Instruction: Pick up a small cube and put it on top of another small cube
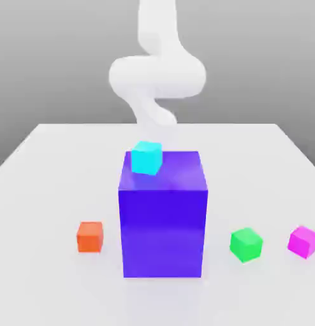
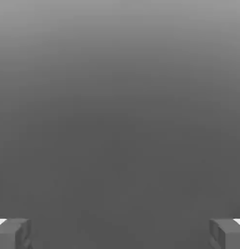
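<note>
Exterior view, white table [image 1: 51, 191], grey backdrop, large blue block [image 1: 163, 223]

A small cube [image 1: 146, 158] sits on the big block [image 1: 163, 216], three cubes [image 1: 90, 236] flanking.

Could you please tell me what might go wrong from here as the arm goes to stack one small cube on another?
1. The cyan cube sits near a top corner of the tall blue block; a nudge could tip it off.
2. The blue block stands between the orange cube and the green cube, so a low carry might clip it.
3. The open claw has nothing between its fingers yet.
</note>
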Controlling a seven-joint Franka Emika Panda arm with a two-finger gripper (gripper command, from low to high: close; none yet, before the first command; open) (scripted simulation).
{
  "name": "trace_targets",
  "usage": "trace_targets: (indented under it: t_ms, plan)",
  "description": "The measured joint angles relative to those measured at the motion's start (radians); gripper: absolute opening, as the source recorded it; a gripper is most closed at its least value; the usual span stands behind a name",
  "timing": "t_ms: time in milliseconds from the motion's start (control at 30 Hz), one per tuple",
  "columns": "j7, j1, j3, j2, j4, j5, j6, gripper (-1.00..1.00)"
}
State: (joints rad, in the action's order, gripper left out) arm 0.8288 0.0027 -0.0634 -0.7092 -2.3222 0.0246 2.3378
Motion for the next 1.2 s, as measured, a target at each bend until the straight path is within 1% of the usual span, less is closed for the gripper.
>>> trace_targets:
  t_ms: [367, 533, 600, 700, 867, 933, 1067, 1100, 1200]
  plan:
    - [0.153, 0.038, -0.268, 0.402, -0.098, 0.144, 0.168, 0.00]
    - [0.232, 0.080, -0.363, 0.586, -0.142, 0.223, 0.241, 0.00]
    - [0.263, 0.121, -0.392, 0.659, -0.159, 0.254, 0.271, 0.00]
    - [0.300, 0.185, -0.415, 0.766, -0.186, 0.287, 0.317, 0.00]
    - [0.334, 0.261, -0.457, 0.930, -0.228, 0.304, 0.401, 0.00]
    - [0.373, 0.299, -0.425, 0.990, -0.221, 0.352, 0.439, 0.00]
    - [0.466, 0.399, -0.304, 1.105, -0.191, 0.473, 0.518, 0.00]
    - [0.490, 0.418, -0.278, 1.132, -0.183, 0.506, 0.534, -1.00]
    - [0.491, 0.418, -0.278, 1.132, -0.183, 0.506, 0.535, -1.00]
